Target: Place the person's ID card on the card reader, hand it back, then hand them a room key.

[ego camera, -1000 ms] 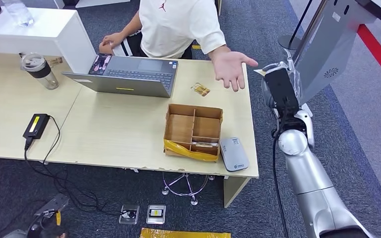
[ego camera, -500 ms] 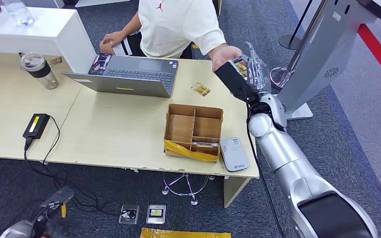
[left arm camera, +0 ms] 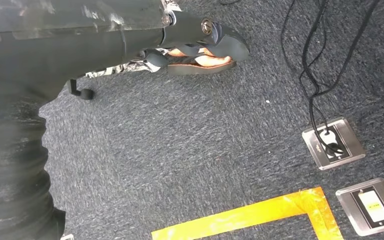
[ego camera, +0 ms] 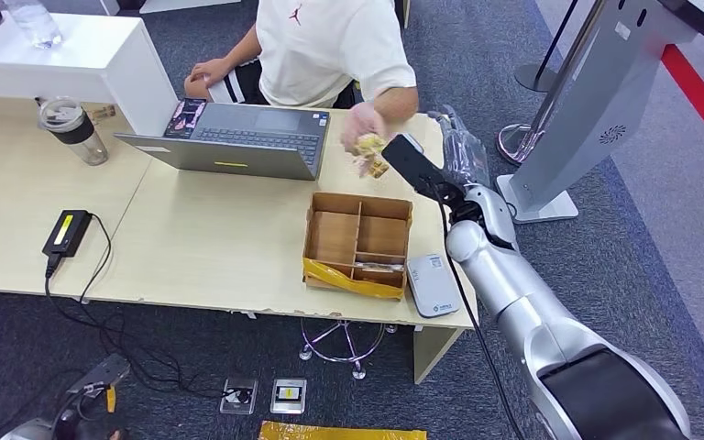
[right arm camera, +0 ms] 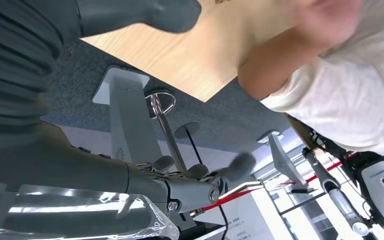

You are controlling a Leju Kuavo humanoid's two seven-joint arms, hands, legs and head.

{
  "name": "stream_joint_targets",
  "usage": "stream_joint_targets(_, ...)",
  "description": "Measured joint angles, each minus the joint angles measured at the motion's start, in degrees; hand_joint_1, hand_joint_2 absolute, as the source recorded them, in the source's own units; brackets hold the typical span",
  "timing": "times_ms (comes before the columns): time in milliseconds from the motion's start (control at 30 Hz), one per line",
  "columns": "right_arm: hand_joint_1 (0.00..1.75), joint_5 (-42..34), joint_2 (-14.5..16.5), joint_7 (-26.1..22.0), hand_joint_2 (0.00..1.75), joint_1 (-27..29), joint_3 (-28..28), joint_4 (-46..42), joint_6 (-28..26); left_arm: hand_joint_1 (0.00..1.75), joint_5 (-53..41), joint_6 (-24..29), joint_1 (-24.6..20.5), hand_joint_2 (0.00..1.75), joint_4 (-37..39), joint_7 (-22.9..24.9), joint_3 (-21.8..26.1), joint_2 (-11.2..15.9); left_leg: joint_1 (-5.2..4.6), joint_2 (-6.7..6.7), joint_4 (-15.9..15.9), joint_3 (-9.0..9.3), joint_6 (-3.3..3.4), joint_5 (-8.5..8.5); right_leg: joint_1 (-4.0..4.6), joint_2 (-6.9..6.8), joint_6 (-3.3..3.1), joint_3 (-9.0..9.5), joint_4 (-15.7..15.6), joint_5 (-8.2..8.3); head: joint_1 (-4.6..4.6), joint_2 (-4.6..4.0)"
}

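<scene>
Near edge of the pale wood-grain table (ego camera: pixel 192 247): a rounded grey card reader (ego camera: pixel 433 285) with a small blue mark, unreadable, lies just beside a brown cardboard divider box (ego camera: pixel 357 240) patched with yellow tape. Beyond the box, the right hand (ego camera: pixel 458 147), wrapped in clear crinkled plastic, rises over the table's far corner with fingers apart and nothing in them. Near it, the person's blurred hand (ego camera: pixel 365 137) holds a small yellowish card (ego camera: pixel 371 147) above the tabletop, beside an open grey laptop (ego camera: pixel 238 139); the left hand hangs open over the floor.

Pale wooden desk (ego camera: pixel 202 247) on dark grey carpet (ego camera: pixel 660 229).
</scene>
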Motion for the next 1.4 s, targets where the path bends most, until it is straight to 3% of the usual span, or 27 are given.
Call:
stream_joint_targets(133, 0.00, -3.4, -0.2, -1.1, 1.75, -0.1, -0.6, 0.0, -0.5, 0.00, 0.3, 0.1, 0.6, 1.75, 0.0, 0.0, 0.1, 0.3, 0.00, 0.03, 0.0, 0.01, 0.00, 0.00, 0.00, 0.04, 0.00, 0.00, 0.0, 0.00, 0.00, 0.00)
stream_joint_targets(267, 0.00, -6.7, -1.0, 1.0, 1.75, 0.7, -1.6, -4.0, 5.1, 0.00, 0.6, 0.2, 1.8, 1.75, 0.0, -0.4, 0.4, 0.7, 0.00, 0.08, 0.0, 0.05, 0.00, 0.00, 0.00, 0.12, 0.00, 0.00, 0.0, 0.00, -0.01, 0.00)
stream_joint_targets(433, 0.00, -8.6, -3.4, 9.5, 1.75, 6.7, -2.3, -20.5, 19.6, 0.00, 0.7, 0.1, 3.5, 1.75, 0.0, -1.9, 1.4, 1.3, 0.00, 0.08, 0.0, 0.05, 0.00, -0.01, 0.00, 0.10, -0.01, -0.01, 0.0, -0.01, 0.01, 0.00)
stream_joint_targets(633, 0.00, -8.8, -6.2, 15.4, 1.75, 14.1, -3.0, -41.7, 33.4, 0.00, 0.7, -0.1, 4.4, 1.75, 0.0, -2.5, 2.7, 2.1, 0.01, 0.10, 0.0, 0.06, -0.04, -0.04, 0.01, 0.13, -0.02, -0.02, 0.0, -0.02, -0.01, 0.00)
stream_joint_targets(867, 0.00, -6.8, -8.2, 17.2, 1.75, 19.7, -2.9, -56.6, 40.8, 0.00, 0.1, 0.0, 5.0, 1.75, 0.0, -2.1, 4.1, 2.6, 0.01, 0.14, 0.0, 0.07, -0.05, -0.05, 0.01, 0.15, -0.02, -0.01, 0.0, -0.02, 0.01, 0.00)
stream_joint_targets(1133, 0.00, -0.2, -8.8, 16.2, 1.75, 24.0, -1.5, -63.0, 43.7, 0.00, -1.4, 0.0, 5.0, 1.75, 0.0, -1.4, 4.8, 2.9, 0.01, 0.14, 0.0, 0.06, -0.05, -0.05, 0.01, 0.15, -0.03, -0.01, 0.0, -0.02, 0.01, 0.00)
stream_joint_targets(1400, 0.00, 9.1, -7.9, 14.9, 1.75, 24.7, 2.4, -61.4, 37.9, 0.00, -2.5, 0.9, 4.9, 1.75, 0.0, -0.6, 6.0, 2.7, 0.02, 0.13, 0.0, 0.04, -0.06, -0.05, 0.01, 0.14, -0.03, 0.00, 0.0, -0.02, 0.01, 0.00)
